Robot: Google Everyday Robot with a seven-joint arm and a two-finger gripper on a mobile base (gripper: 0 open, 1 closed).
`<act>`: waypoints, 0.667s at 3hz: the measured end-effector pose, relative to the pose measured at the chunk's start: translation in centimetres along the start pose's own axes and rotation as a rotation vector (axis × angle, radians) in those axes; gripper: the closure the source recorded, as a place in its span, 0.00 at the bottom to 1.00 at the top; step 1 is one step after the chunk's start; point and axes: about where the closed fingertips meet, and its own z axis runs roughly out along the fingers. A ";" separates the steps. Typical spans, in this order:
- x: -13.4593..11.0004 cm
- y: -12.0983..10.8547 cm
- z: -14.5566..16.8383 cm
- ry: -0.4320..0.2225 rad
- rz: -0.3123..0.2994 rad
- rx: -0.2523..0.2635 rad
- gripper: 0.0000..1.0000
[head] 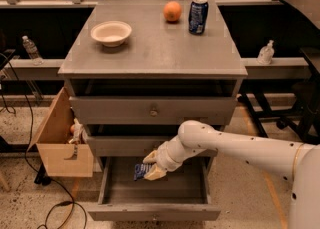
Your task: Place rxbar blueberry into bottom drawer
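Observation:
The bottom drawer (155, 210) of the grey cabinet stands pulled open, its inside bare. My gripper (151, 165) reaches down into the drawer's opening at the back middle, just under the middle drawer's front. It is shut on the rxbar blueberry (140, 171), a small dark-blue wrapper that sticks out to the left of the fingers and hangs a little above the drawer floor. My white arm (240, 150) comes in from the right.
On the cabinet top stand a white bowl (111, 33), an orange (172, 11) and a blue soda can (198, 16). The two upper drawers (152, 110) are nearly shut. A tan cardboard box (62, 140) with small items hangs at the cabinet's left.

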 end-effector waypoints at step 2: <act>3.3 -1.6 2.6 -0.030 0.012 -0.016 1.00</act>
